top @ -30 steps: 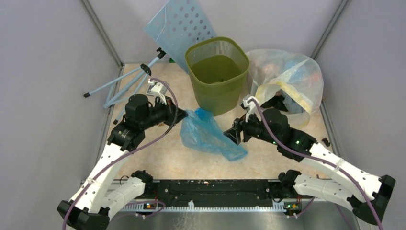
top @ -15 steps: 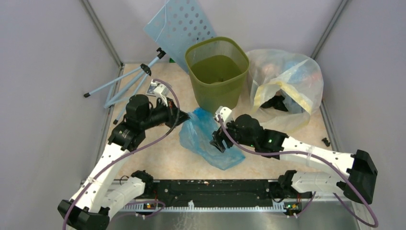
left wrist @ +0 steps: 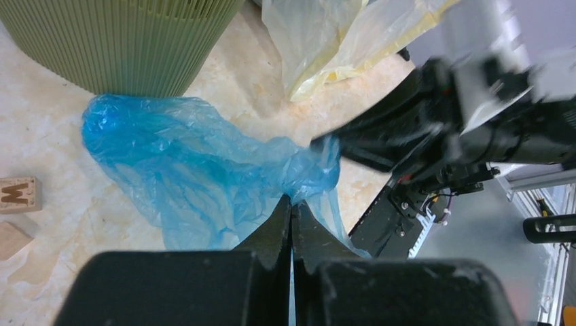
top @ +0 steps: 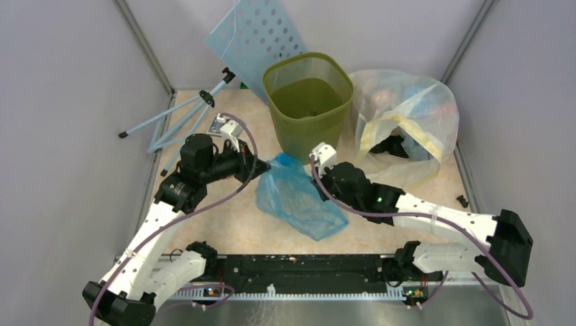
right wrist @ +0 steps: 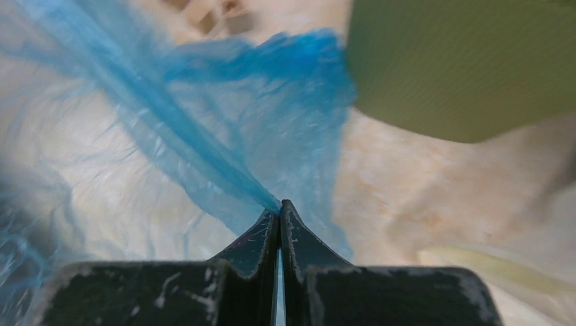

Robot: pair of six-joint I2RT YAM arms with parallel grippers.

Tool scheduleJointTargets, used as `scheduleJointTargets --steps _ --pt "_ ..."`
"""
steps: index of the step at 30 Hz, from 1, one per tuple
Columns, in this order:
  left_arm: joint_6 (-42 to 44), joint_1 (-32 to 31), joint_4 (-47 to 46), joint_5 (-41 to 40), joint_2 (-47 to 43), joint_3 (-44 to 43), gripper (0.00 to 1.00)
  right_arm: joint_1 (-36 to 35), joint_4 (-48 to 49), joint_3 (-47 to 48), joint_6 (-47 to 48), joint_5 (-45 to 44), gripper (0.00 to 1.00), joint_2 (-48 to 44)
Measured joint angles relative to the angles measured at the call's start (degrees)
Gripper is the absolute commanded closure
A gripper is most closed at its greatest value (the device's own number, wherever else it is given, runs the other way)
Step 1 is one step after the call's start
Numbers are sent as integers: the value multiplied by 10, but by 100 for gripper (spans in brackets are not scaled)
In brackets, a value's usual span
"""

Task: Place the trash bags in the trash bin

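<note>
The light-blue trash bag (top: 299, 200) hangs crumpled from my grippers in front of the olive-green trash bin (top: 309, 102). My left gripper (top: 261, 168) is at the bag's left edge, shut on a pinch of the blue film (left wrist: 183, 163); its fingertips (left wrist: 291, 200) meet with plastic between them. My right gripper (top: 319, 187) is at the bag's right side, shut on a stretched fold of the bag (right wrist: 224, 122) at its tips (right wrist: 280, 206). The bin's wall (right wrist: 469, 68) rises just beyond the bag and also shows in the left wrist view (left wrist: 122, 41). The bin stands upright.
A large clear yellowish bag (top: 407, 115) of items sits right of the bin. A perforated light-blue panel (top: 255, 34) leans at the back, with a folded tripod (top: 183, 112) on the left. Wooden blocks (left wrist: 17, 193) lie near the bag. A black rail (top: 299, 268) runs along the near edge.
My right gripper has moved left from beside the bag onto its right side and shut on a fold of it. The left gripper has kept its hold and hardly moved.
</note>
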State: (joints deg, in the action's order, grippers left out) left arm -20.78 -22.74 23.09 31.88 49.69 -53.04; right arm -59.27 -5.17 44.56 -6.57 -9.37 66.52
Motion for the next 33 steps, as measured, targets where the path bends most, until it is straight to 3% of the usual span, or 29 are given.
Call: scheduleJointTargets --steps 6,10,12,16,20,26,28,30,33 --pt "8 0 -4 26 17 22 100 12 -17 32 -59 -239 100 -52" --pt "-5 -15 -26 63 45 59 100 34 -22 46 -109 -300 99 -39" --pt "-17 -25 -40 71 59 73 100 42 -42 49 -128 -309 89 -14" --pt "-45 -54 -59 75 81 86 100 58 -94 49 -135 -302 46 26" --pt "-87 -67 -101 75 105 86 100 66 -95 16 -121 -276 39 -6" --pt "-146 -68 -127 60 157 59 100 66 -90 -58 -105 -242 30 -143" --pt "-164 -68 -141 60 173 50 100 66 -86 -78 -101 -224 31 -190" --pt "-181 -68 -156 61 187 45 100 66 -77 -103 -97 -202 45 -237" --pt "-196 -68 -169 62 200 43 100 66 -59 -147 -93 -161 91 -286"
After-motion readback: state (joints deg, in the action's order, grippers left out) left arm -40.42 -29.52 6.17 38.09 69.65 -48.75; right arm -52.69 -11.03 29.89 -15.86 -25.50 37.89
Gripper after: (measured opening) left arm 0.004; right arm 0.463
